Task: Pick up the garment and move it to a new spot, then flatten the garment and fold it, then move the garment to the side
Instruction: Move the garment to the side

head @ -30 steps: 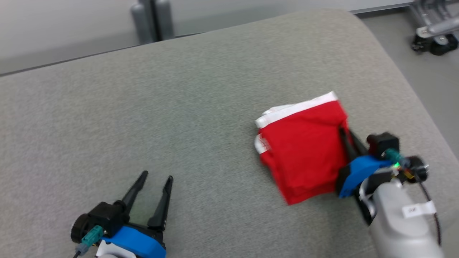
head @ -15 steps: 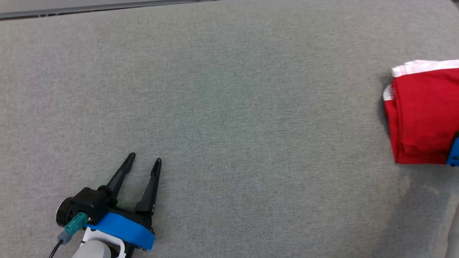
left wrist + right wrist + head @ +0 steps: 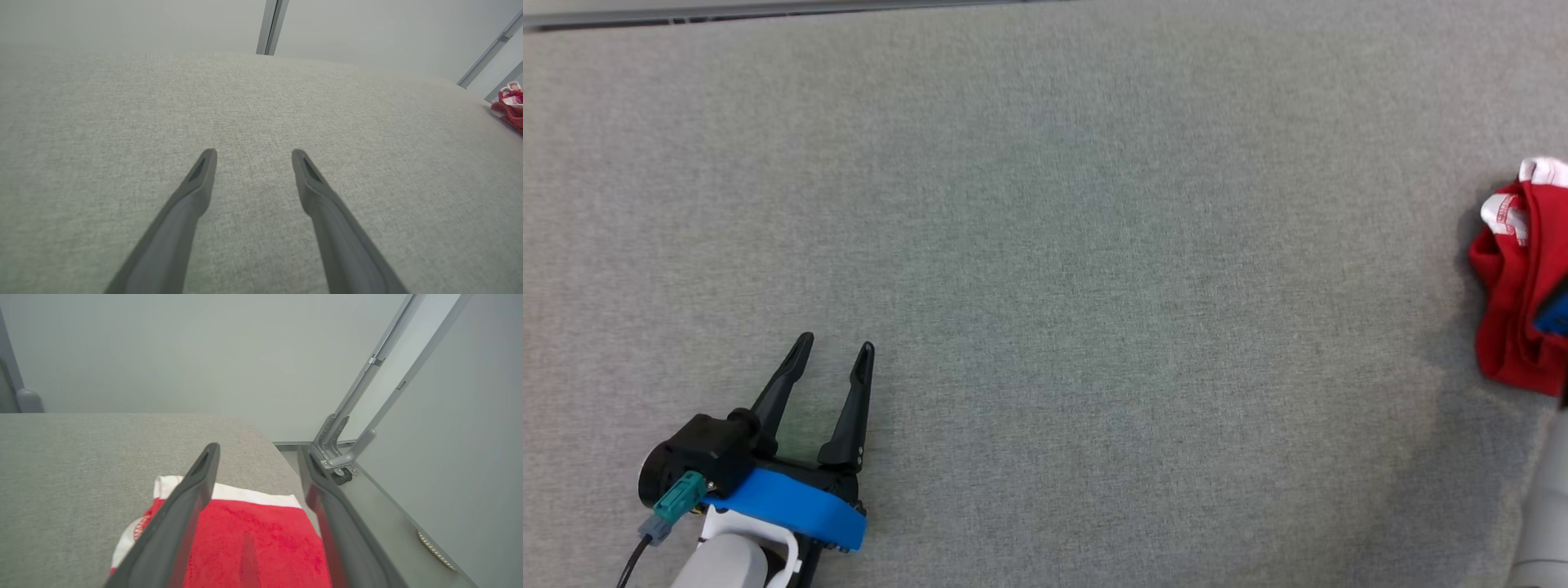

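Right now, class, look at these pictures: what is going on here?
A two-armed robot is working on a grey padded surface. The red garment, trimmed in white, lies near the surface's right edge. The right gripper hovers over it with fingers spread, not clamping the cloth. The left gripper is open too, over bare surface well away from the garment.

Left tool [image 3: 836, 343]: 2 dark fingers [image 3: 853, 400], blue collar [image 3: 792, 510], teal plug [image 3: 682, 496].

Bright, even light, faint shadow beside garment [image 3: 1511, 278], wrist views bowed at edges, near fingers [image 3: 179, 220] blurred.
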You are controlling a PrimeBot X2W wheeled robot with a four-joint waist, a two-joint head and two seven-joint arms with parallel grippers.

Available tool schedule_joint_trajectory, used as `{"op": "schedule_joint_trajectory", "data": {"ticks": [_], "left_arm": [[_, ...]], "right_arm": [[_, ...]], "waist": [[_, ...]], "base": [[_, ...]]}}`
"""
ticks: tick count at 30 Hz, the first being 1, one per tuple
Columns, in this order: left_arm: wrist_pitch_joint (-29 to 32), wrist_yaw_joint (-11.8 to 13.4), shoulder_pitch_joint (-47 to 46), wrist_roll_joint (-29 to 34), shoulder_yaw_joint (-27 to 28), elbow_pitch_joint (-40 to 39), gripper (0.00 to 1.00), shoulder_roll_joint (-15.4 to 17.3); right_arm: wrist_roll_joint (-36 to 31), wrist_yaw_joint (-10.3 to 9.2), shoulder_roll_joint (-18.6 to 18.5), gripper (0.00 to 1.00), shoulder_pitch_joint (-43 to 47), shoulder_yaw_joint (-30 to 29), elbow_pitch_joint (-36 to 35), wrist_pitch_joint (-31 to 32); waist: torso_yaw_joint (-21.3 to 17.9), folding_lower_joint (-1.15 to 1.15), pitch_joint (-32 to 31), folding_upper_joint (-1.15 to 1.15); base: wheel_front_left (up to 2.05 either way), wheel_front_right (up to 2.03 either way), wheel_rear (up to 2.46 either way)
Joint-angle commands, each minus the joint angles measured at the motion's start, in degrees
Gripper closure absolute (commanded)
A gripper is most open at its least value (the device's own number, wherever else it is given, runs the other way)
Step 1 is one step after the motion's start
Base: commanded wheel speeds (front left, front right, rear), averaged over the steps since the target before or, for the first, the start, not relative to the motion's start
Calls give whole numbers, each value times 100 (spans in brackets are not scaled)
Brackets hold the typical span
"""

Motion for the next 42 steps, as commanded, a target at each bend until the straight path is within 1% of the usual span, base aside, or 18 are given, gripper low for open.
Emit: {"op": "schedule_joint_trajectory", "data": {"ticks": [1,3,7,9,10,11,13,17,19,24,30,35,42], "left_arm": [[2,7,-2,48,77,43,0,-63],[1,7,21,102,198,97,0,-124],[2,7,84,226,465,270,0,-321],[2,7,99,291,595,350,0,-426],[1,7,113,325,667,388,0,-465],[1,7,113,325,667,388,0,-465],[2,7,130,393,806,463,0,-567],[1,7,195,546,1020,625,0,-739],[2,7,266,622,1101,731,0,-812],[2,7,451,833,1373,962,0,-968],[2,7,708,1112,1705,1082,0,-1156],[2,7,876,1326,1923,1124,0,-1297],[2,7,960,1521,2079,1047,0,-1413]], "right_arm": [[338,1,-21,0,-153,377,-7,-44],[854,1,-9,0,1,999,-48,-38],[1912,2,-2,0,602,2292,-332,-38],[2319,2,-14,0,907,2842,-497,-40],[2526,1,-13,0,1075,3064,-565,-39],[2526,1,-13,0,1075,3064,-565,-39],[2857,1,-11,0,1402,3453,-659,-40],[3387,1,-12,0,1924,3930,-711,-40],[3596,1,-13,0,2186,4066,-698,-41],[3816,1,-12,0,2796,4300,-619,-40],[3941,1,-11,0,3221,4286,-514,-40],[3973,1,-11,0,3384,4327,-454,-41],[3982,1,-10,0,3383,4403,-552,-41]], "waist": [[1,0,-107,-1],[25,0,-228,-1],[103,0,-513,-1],[156,0,-648,-1],[184,0,-708,-1],[184,0,-708,-1],[244,0,-824,-1],[364,0,-1067,-1],[422,0,-1208,-1],[486,0,-1539,-1],[479,0,-1896,-1],[453,0,-2184,-1],[424,0,-2324,-1]], "base": [[0,0,0],[0,0,0],[0,0,0],[0,0,0],[0,0,0],[0,0,0],[0,0,0],[0,0,0],[0,0,0],[0,0,0],[0,0,0],[0,0,0],[0,0,0]]}}
